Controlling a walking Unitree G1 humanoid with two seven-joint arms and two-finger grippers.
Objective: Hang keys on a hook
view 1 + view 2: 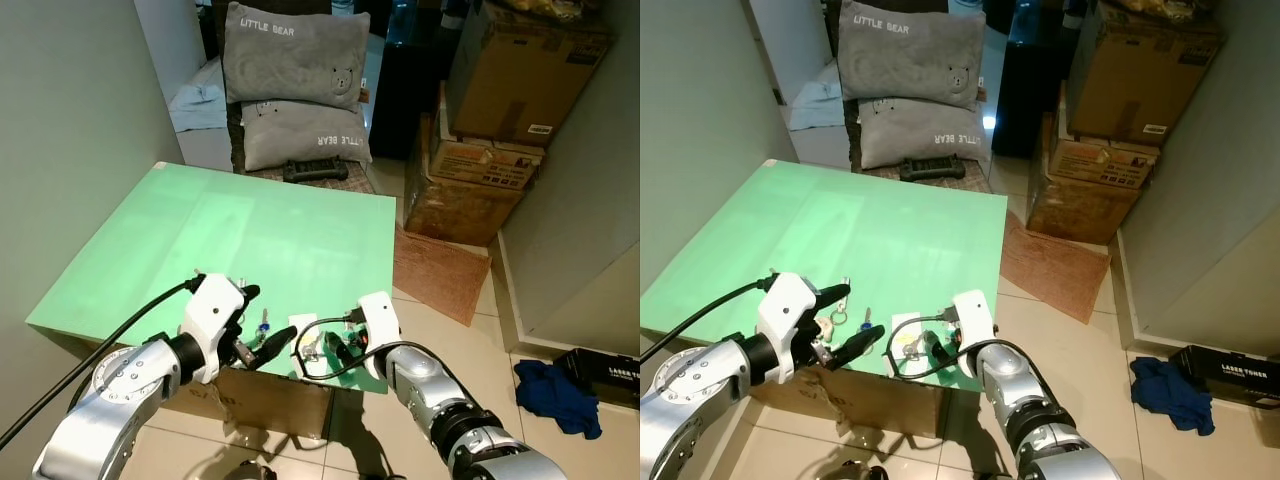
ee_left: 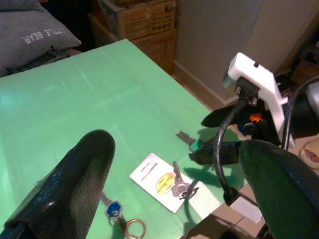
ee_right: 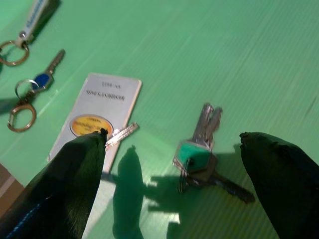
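On card [image 3: 94,112], key [image 3: 121,133], in plain view.

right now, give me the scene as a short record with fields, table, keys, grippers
surface: green table, keys lie near its front edge
teal-capped key bunch: flat on the table, between the right gripper's fingers, not touched
white card: flat, with a key lying on it
blue-capped key: on a ring, beside the card
left gripper: open, low over the blue-capped key and ring
right gripper: open, straddling the teal-capped bunch
behind the table: two grey pillows, cardboard boxes
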